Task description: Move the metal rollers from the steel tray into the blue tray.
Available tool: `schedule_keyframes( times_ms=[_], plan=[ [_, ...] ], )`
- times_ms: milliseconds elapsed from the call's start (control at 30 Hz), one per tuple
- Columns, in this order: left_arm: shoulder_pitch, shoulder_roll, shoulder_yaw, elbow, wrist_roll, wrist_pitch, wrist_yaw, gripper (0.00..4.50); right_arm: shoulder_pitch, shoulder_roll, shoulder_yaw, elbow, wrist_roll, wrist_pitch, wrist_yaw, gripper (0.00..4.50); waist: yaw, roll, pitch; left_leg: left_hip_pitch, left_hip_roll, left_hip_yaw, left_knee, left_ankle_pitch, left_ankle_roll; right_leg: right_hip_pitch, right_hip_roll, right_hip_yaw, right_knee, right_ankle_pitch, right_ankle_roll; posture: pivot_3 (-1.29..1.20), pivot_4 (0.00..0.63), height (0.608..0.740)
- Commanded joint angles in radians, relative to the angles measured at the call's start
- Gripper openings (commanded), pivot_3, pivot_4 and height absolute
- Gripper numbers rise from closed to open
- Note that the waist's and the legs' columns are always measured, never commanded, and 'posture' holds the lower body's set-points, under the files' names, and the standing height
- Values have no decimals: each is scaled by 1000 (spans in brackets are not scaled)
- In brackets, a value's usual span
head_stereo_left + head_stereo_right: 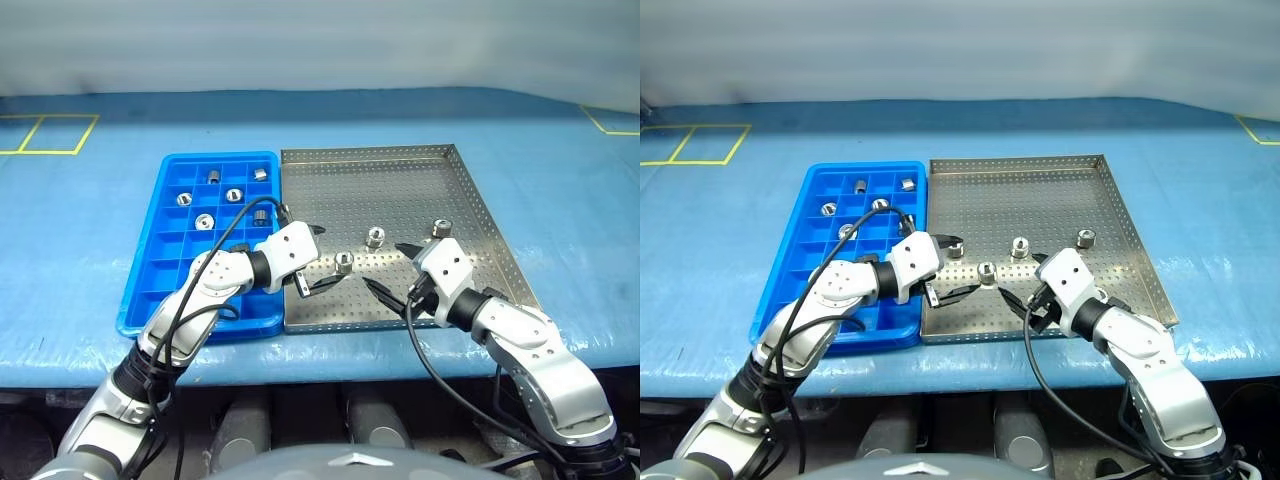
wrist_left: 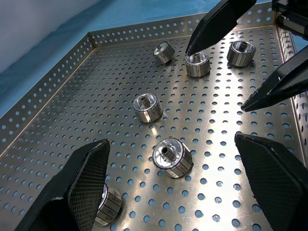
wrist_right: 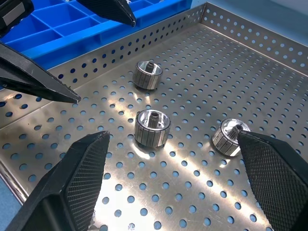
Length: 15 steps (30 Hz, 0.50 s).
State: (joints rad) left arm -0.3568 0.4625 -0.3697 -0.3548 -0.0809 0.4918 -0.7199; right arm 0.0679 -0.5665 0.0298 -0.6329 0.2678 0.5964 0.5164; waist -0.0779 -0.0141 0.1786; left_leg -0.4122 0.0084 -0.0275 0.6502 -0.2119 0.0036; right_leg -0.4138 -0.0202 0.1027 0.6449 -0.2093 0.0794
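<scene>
Head view, three metal rollers [image 1: 375,238] in steel tray [image 1: 400,170], six in blue tray [image 1: 175,250]

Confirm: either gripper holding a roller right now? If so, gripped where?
Nothing held. The left gripper and right gripper both hang open above the steel tray; the metal rollers near them sit loose on its floor.

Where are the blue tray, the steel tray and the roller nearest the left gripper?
blue tray [image 1: 160,285]: left eye view, bare compartments near its front.
steel tray [image 1: 400,190]: left eye view, bare perforated floor.
roller nearest the left gripper [image 1: 344,263]: left eye view, its top face.
</scene>
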Motion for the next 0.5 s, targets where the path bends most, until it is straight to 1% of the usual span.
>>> schedule_keyframes(
  times_ms=[33, 500],
  plan=[
    [-15, -3, 10, -16, 7, -17, 2, 4500, -4, 4, -19, -14, -3, -22, -7, 4461, 0, 0, 0, 0, 0, 0, 0, 0, 0, 0, 0, 0, 0, 0, 0, -65, 150, 740],
    [-12, 1, 14, -18, 8, -14, 4, 4500, -14, 7, -20, -11, -6, -20, 0, 4461, -1, 0, 0, 0, 0, 0, 0, 0, 0, 0, 0, 0, 0, 0, 0, -60, 150, 740]
  ],
)
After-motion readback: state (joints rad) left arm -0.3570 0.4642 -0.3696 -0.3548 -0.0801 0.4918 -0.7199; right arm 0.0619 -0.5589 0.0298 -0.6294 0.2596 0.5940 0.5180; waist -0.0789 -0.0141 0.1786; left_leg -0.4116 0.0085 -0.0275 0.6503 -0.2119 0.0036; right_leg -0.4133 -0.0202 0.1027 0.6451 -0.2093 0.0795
